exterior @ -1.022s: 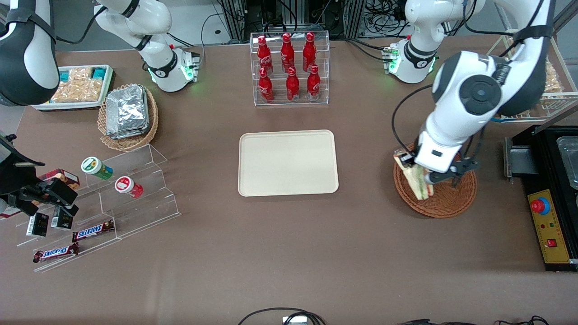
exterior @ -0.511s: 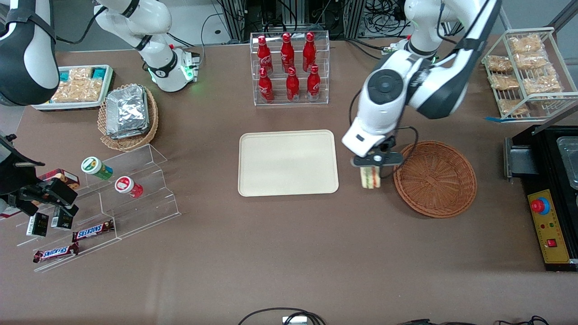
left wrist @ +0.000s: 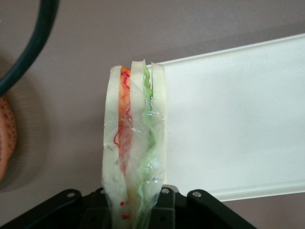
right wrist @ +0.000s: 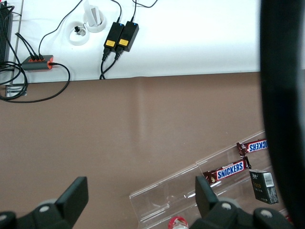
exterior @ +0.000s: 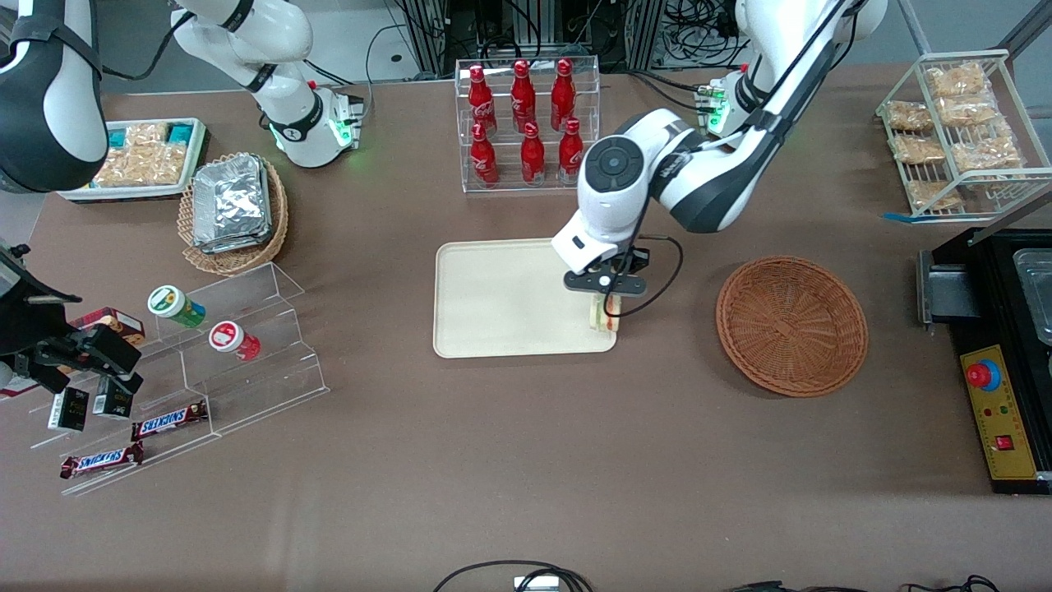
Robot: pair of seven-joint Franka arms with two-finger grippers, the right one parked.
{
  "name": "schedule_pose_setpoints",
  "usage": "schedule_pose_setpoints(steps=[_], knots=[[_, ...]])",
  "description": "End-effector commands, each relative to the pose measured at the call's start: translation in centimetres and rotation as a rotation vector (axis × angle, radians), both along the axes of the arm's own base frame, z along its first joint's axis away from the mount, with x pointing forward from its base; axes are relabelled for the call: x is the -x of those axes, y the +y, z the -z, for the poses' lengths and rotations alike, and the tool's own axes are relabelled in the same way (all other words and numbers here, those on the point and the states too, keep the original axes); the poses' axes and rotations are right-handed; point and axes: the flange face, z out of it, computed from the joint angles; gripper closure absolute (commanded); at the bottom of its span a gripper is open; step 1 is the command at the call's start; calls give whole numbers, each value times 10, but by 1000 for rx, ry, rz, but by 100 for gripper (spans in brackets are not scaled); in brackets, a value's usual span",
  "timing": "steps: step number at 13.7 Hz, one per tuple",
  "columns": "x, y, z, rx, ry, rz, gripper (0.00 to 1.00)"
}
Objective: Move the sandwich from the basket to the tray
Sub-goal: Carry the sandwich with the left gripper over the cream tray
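A: Since a second ago the left arm has swung the small triangular wedge sandwich in clear wrap point(exterior: 606, 316) out of the round reddish-brown wicker basket point(exterior: 791, 326) and across the table. It now hangs over the corner of the flat cream-beige rectangular tray point(exterior: 509, 298) that lies nearest the basket.

B: So the carry looks almost finished, with only lowering and letting go left?

A: That's my reading. The black two-finger gripper point(exterior: 606, 289) has its jaws closed narrowly on the sandwich's sides, filling stripes pointing downward, as the wrist view shows point(left wrist: 135, 143).

B: Counts, sweeping across the front view?

A: One lighter tan wicker basket of silver foil packets point(exterior: 233, 212), two Snickers bars point(exterior: 131, 444), one cream tray, six red bottles point(exterior: 523, 120) in a clear rack, one sandwich, one reddish basket holding nothing.
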Motion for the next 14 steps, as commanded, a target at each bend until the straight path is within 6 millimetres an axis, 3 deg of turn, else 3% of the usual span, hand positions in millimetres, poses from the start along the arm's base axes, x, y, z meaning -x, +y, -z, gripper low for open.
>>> schedule_pose_setpoints(steps=[1, 6, 12, 14], knots=[[9, -28, 31, -27, -2, 3, 100], [27, -52, 82, -7, 40, -52, 100], [37, -59, 105, -16, 76, -45, 100], [42, -62, 112, -23, 84, -56, 90]])
